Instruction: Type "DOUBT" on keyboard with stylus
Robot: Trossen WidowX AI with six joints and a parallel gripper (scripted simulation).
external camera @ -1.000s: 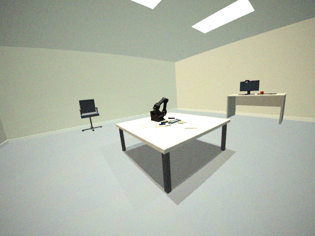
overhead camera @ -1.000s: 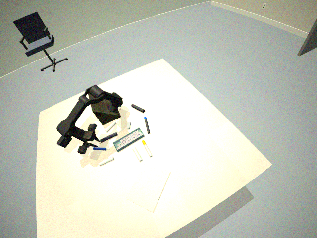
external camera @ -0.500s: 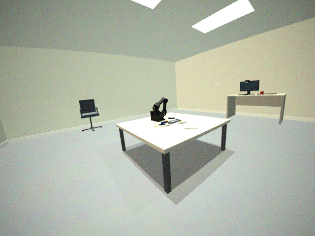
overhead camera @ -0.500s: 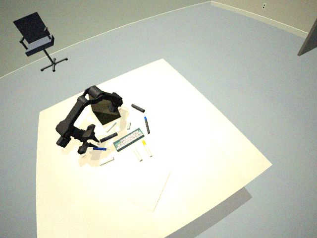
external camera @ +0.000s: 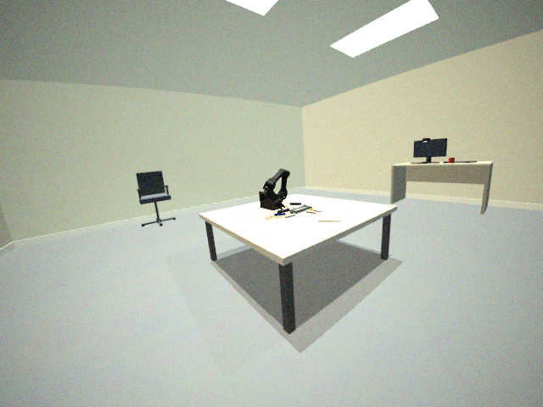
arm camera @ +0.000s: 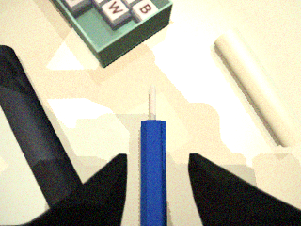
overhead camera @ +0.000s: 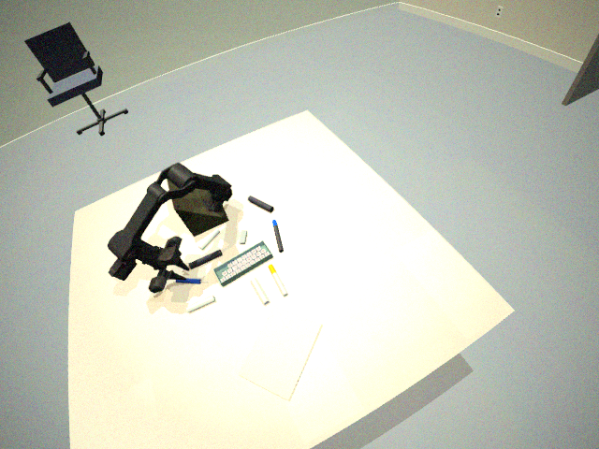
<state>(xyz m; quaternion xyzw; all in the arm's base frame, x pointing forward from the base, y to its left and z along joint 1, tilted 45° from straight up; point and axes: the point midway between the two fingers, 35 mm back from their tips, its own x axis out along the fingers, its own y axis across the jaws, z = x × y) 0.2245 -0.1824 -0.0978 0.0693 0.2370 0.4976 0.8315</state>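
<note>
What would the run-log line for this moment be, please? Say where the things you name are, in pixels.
black two-finger tool (overhead camera: 185,273) (arm camera: 157,161): open | blue rod-shaped stylus (overhead camera: 189,281) (arm camera: 153,169): between fingers, ungripped | typing: not begun

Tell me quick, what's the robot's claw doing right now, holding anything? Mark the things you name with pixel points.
Claw (overhead camera: 187,273) (arm camera: 158,176): open and holding nothing; the blue pen (overhead camera: 189,281) (arm camera: 153,171) lies between its fingers with a gap on both sides.

The keyboard (overhead camera: 223,283) (arm camera: 135,47) has letters on its white keys. At twelve o'clock in the wrist view, one key (arm camera: 116,10) says "W". Next to it, toward two o'clock, another key (arm camera: 145,8) says "B". The other letters are too small or cut off.
</note>
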